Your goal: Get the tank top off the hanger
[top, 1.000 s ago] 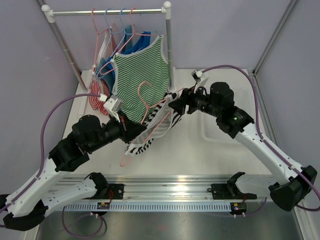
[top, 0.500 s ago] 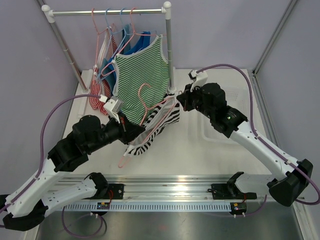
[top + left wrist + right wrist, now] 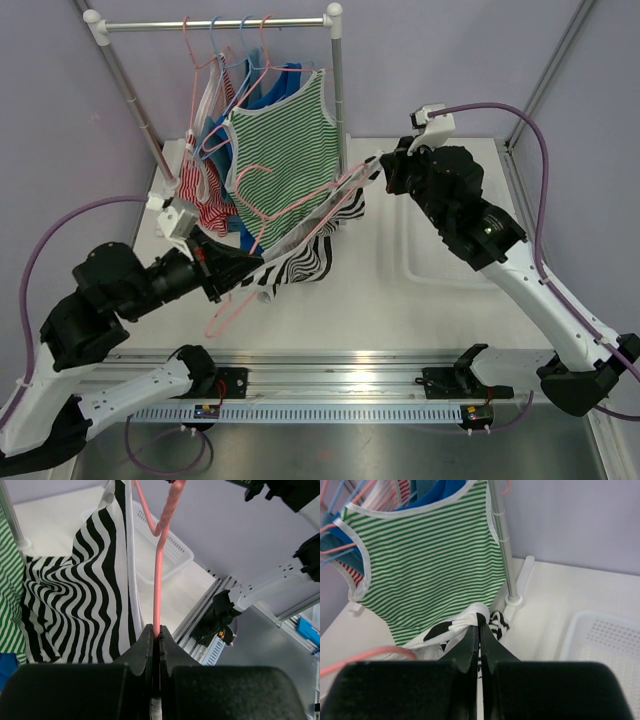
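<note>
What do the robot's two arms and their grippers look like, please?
The left arm and right arm have white links and bulky black joint housings, each trailing a looping purple cable. The left gripper and right gripper have matte black fingers.

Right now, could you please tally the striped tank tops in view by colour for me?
Black-and-white striped tank top: 1
Green-and-white striped tank top: 1
Red-and-white striped tank top: 1
Total: 3
</note>
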